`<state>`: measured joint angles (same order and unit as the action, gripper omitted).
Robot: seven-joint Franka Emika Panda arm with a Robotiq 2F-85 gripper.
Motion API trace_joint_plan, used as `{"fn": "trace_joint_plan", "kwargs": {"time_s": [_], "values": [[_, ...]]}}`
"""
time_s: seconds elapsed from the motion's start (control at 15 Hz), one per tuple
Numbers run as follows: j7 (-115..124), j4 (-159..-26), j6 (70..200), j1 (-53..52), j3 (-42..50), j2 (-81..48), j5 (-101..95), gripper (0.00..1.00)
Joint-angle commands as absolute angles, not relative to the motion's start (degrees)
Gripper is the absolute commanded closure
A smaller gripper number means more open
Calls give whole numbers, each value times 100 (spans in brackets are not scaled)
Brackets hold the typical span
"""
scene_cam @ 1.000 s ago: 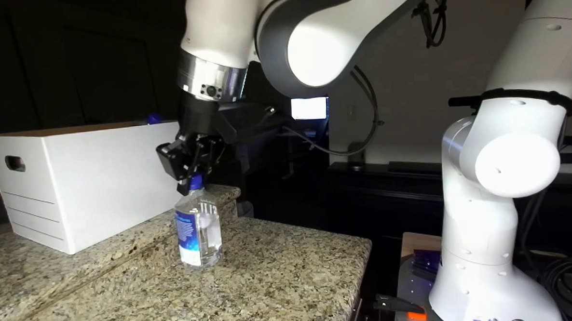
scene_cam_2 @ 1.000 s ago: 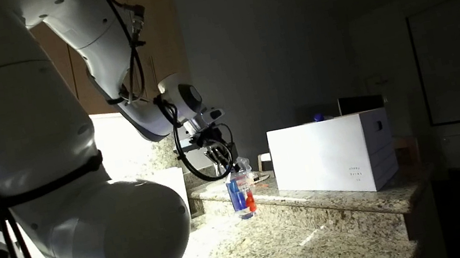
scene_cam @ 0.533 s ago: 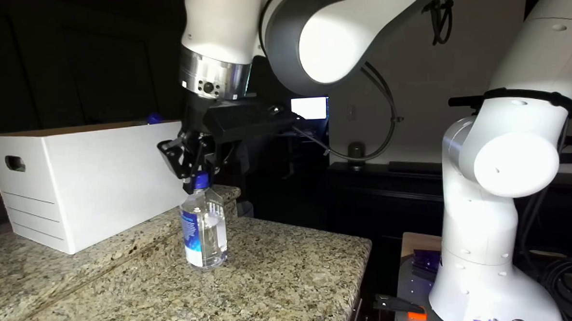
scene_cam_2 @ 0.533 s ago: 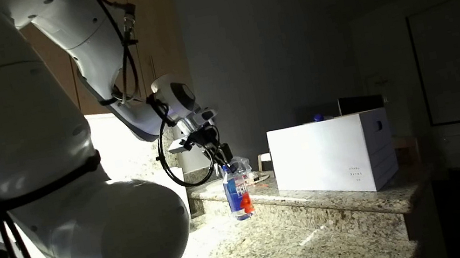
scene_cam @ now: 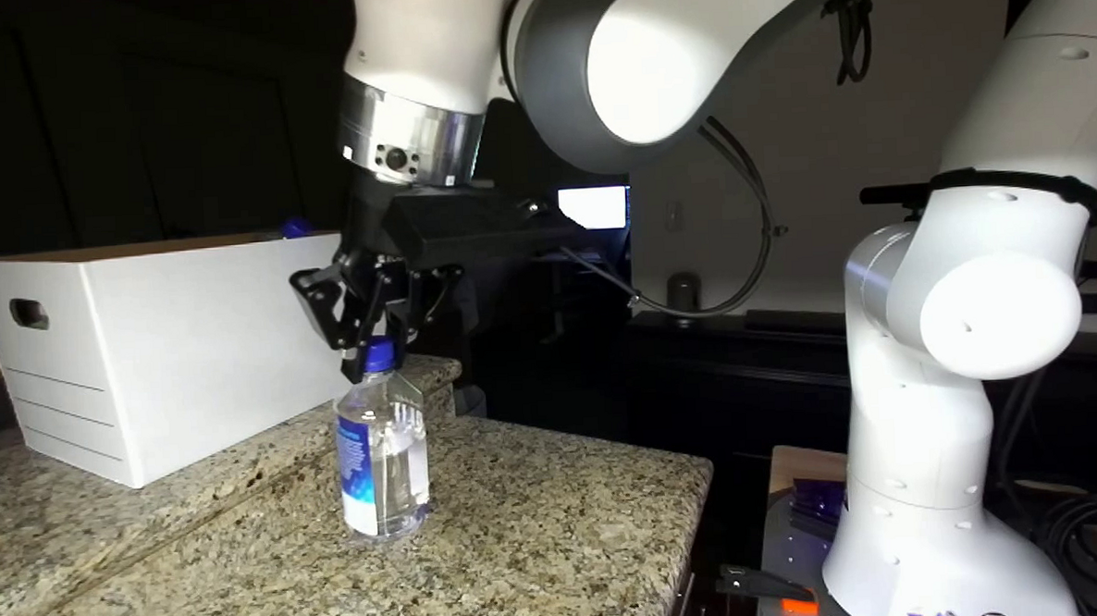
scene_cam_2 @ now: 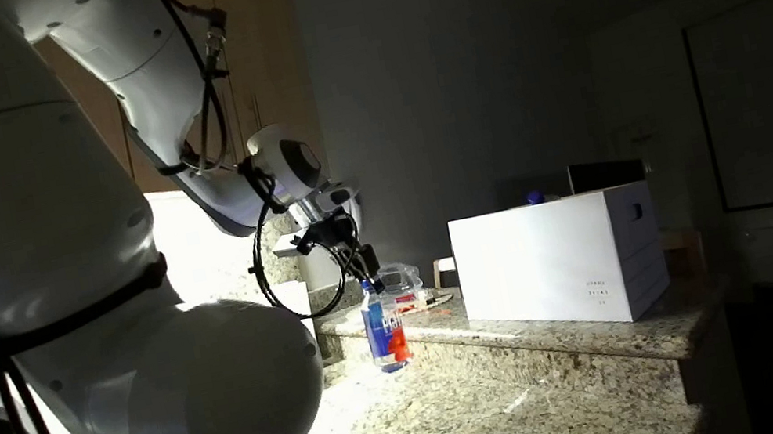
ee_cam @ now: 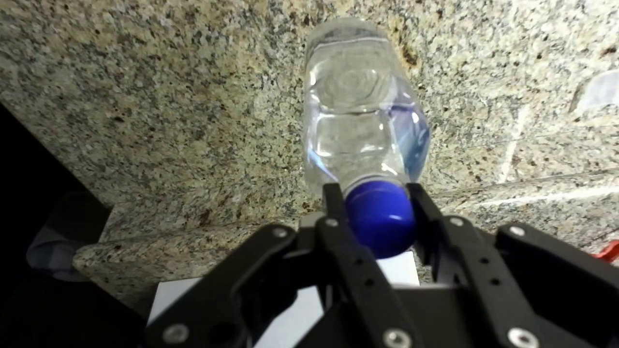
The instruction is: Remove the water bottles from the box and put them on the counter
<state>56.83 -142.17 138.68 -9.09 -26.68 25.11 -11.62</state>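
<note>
1. Speckled granite tabletop [scene_cam: 540,540]: two levels, the raised one under the cardboard file box [scene_cam: 208,360], the lower beside that box
2. Cardboard file box: white; three ruled lines [scene_cam: 62,412] on its end, small print [scene_cam_2: 598,292] on its side too tiny to read
3. Gripper [ee_cam: 377,208]: beside the box, closed on the blue cap [ee_cam: 380,227] of a water bottle [scene_cam: 382,463], likely because this narrow part is easily pinched and leaves the base free
4. Water bottle: out of the box, beside it, nearly upright, contact with the lower level unclear; its blue label [scene_cam_2: 383,333] bears white letters, blurred, perhaps FIJI
5. Second blue cap [scene_cam: 296,227]: just above the box's rim, presumably of a bottle inside
</note>
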Motion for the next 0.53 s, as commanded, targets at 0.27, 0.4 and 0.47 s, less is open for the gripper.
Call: {"fn": "trace_joint_plan", "kwargs": {"time_s": [0.27, 0.4, 0.47], "values": [[5604, -14214, 13860, -1205, -2514, 2518, -636, 65], [5599, -14213, 13861, -1252, -2491, 2520, -595, 65], [5599, -14213, 13861, -1254, -2487, 2520, -593, 65]]}}
